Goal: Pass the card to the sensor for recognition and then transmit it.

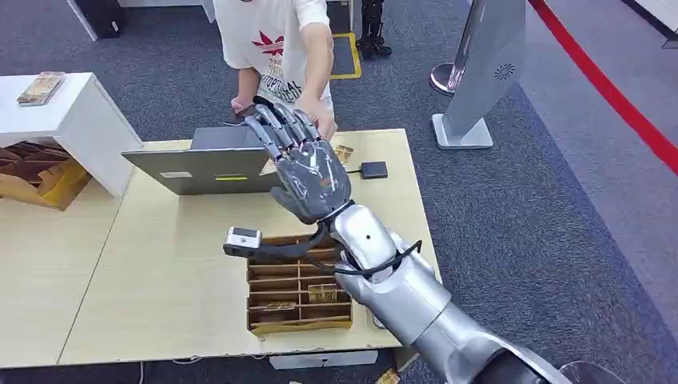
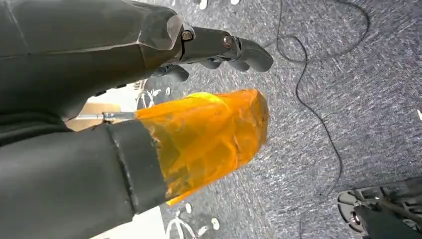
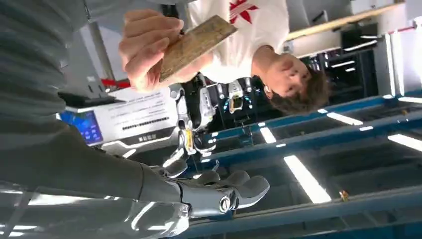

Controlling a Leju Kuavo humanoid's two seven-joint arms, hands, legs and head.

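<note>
Head view: the right hand (image 1: 308, 164) is raised over the pale wooden table (image 1: 160, 280), fingers spread and empty, reaching toward a person in a white T-shirt (image 1: 268, 36). Beneath the arm sits a brown compartmented cardboard tray (image 1: 296, 296); a grey laptop (image 1: 204, 164) and a small black square sensor (image 1: 373, 170) lie beyond.

Left wrist view: the left hand (image 2: 219, 47) hangs over grey carpet (image 2: 348, 99), fingers curled in with nothing in them.

Right wrist view: the person's hand (image 3: 149, 47) holds the tan wood-grain card (image 3: 196, 42), apart from the robot's open fingers (image 3: 239, 186).
</note>
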